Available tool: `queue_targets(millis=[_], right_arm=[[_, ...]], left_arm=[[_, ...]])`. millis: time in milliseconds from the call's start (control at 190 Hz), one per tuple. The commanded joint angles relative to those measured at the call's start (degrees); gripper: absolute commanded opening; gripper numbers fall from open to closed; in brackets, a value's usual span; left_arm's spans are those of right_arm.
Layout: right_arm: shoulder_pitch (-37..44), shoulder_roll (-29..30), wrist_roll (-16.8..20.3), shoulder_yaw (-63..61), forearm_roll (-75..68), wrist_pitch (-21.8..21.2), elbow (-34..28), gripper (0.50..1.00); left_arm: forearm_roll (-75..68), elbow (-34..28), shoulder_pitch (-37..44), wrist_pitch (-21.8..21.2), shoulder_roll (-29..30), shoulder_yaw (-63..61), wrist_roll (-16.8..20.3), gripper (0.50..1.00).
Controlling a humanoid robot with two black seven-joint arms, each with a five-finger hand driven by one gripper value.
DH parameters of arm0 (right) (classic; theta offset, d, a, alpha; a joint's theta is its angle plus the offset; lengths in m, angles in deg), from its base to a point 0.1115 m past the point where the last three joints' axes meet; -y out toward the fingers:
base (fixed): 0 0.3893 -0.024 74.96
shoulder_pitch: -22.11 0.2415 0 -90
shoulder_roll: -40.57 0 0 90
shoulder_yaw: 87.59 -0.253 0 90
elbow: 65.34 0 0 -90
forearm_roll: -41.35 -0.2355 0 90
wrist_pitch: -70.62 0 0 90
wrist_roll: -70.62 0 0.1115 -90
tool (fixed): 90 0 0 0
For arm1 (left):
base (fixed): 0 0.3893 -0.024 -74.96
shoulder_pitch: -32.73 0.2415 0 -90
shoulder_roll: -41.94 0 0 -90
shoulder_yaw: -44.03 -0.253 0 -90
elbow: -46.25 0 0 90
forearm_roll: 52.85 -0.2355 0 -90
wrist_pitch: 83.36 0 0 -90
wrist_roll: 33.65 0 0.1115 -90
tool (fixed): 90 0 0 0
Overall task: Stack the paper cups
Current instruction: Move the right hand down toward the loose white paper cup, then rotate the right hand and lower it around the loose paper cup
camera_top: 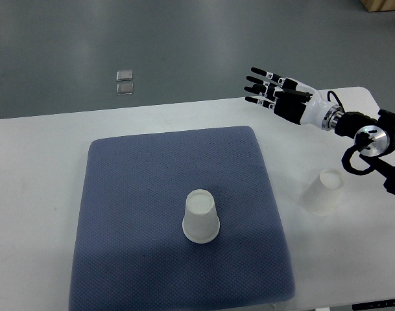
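One white paper cup (201, 217) stands upside down near the middle of the blue-grey mat (139, 175). A second white paper cup (323, 192) sits upside down on the white table right of the mat. My right hand (265, 86) hovers above the table's far edge, beyond the mat's far right corner, with its fingers stretched out leftward and nothing in them. It is well away from both cups. The left arm does not show.
The white table (41, 168) runs across the whole picture, with grey floor beyond its far edge. Two small clear square objects (125, 81) lie on the floor. The right forearm and wrist (369, 139) hang over the table's right side above the second cup.
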Motion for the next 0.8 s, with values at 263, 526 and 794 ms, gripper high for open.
queue_targets(millis=[263, 526, 794], right_arm=[[-0.39, -3.61, 0.18, -0.15, 1.08, -0.36, -1.4, 0.926], [-0.13, -12.58, -0.18, 0.56, 13.47, -0.53, -9.84, 0.926], [1.72, -25.76, -0.26, 0.82, 29.2, -4.66, -20.56, 0.924]], left_arm=[[0.0, 0.05, 0.0, 0.0, 0.0, -0.07, 0.0, 1.0], [0.0, 0.05, 0.0, 0.0, 0.0, 0.02, 0.0, 1.0], [0.0, 0.05, 0.0, 0.0, 0.0, 0.02, 0.0, 1.0]])
